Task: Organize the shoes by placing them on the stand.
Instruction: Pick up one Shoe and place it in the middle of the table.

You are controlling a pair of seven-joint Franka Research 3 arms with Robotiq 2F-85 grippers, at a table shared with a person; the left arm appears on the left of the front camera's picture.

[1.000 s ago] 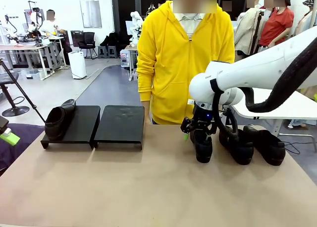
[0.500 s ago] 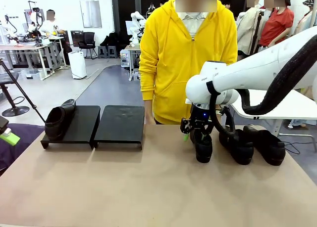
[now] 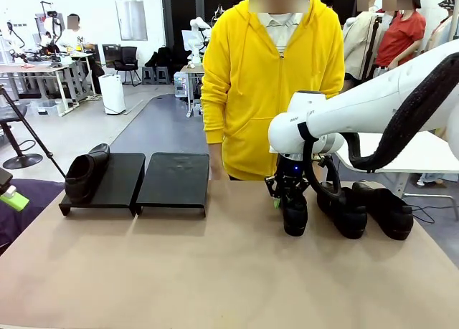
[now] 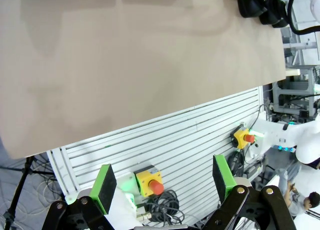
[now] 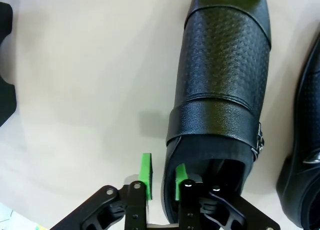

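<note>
The left claw (image 4: 164, 183) is hanging wide open off the bench's (image 3: 215, 272) edge; one shoe (image 3: 84, 173) is lying on the stand's (image 3: 176, 175) left panel, leaving the right panel and the bench's middle free. The right claw (image 3: 285, 194) is straddling, narrow, the loose shoe's (image 3: 294, 216) rim, two more shoes (image 3: 348, 214) crowding its right; whether it is gripping, I cannot tell.

A: The low black two-panel stand (image 3: 174, 177)?
B: Far left on the tan desk (image 3: 215, 272), one black leather slip-on shoe (image 3: 84, 173) on its left panel.
A: Other shoes (image 3: 349, 213)?
B: Three rowed far right; right pincer (image 3: 285, 197) straddles the rim of the leftmost (image 3: 294, 216).
</note>
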